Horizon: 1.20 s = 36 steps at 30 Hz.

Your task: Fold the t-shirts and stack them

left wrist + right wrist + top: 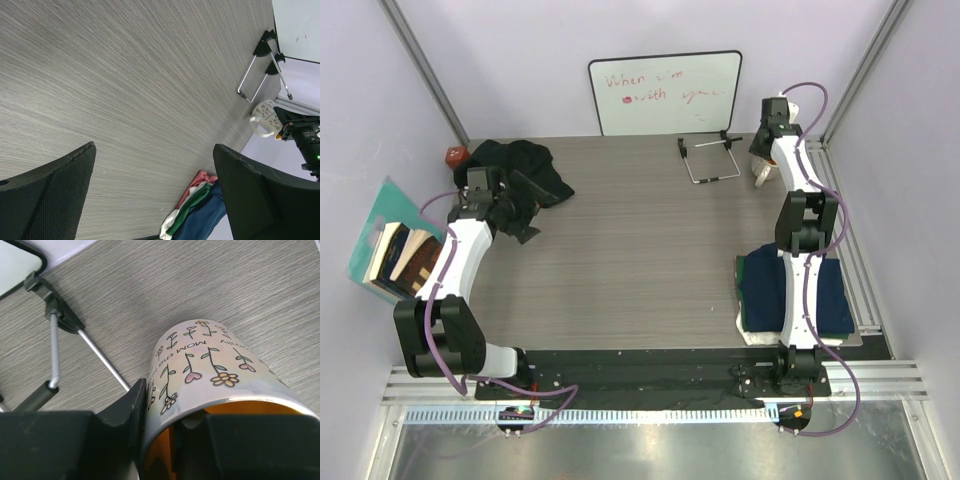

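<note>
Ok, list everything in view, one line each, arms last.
loose t-shirt: one, black, crumpled at the table's far left
folded t-shirts: one stack, navy on top, green, white and pink edges, near right
mug: one, pale with flower print, orange inside, far right
whiteboard: one, white with red writing, back wall
wire stand: one, metal with black ends, before the whiteboard
books: several, mixed colours, left of the table
red object: one, far left corner, kind unclear
table: one, grey wood grain
left gripper: open, by the loose t-shirt
right gripper: shut on the mug's rim
</note>
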Available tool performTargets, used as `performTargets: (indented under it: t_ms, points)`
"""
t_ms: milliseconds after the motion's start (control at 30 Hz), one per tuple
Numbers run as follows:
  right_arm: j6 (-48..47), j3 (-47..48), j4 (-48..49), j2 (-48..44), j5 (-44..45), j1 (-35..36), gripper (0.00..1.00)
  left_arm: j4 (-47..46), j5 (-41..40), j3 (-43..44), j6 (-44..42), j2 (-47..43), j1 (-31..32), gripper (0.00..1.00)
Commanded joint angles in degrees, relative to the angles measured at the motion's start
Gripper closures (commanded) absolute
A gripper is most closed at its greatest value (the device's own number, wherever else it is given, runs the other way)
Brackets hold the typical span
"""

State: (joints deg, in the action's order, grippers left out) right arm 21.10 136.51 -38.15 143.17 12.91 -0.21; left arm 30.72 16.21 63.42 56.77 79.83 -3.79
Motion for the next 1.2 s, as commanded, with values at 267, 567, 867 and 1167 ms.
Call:
performTargets:
  t_ms: [267, 567, 867, 1167]
  points:
    - [-1.77, 4.38, 6.86, -1.14, 4.50, 0.21, 0.49, 0.04, 0.58, -0.84, 0.79, -0.99, -0.78, 0.00]
    - [-0.80, 3.25, 13.18, -3.07, 3.00, 0.21, 0.32, 0.04, 0.76, -0.84, 0.79, -0.73, -0.78, 0.00]
    - [-1.86, -1.84, 15.57, -13.08, 5.82, -1.20, 0.33, -0.57, 1.63, -0.93, 0.97, 0.67, -0.69, 0.00]
    - [1.83, -33.27, 13.45, -33.11, 2.13, -2.17, 0.35, -2.24, 5.24, 0.83, 0.80, 4.63, -0.69, 0.00]
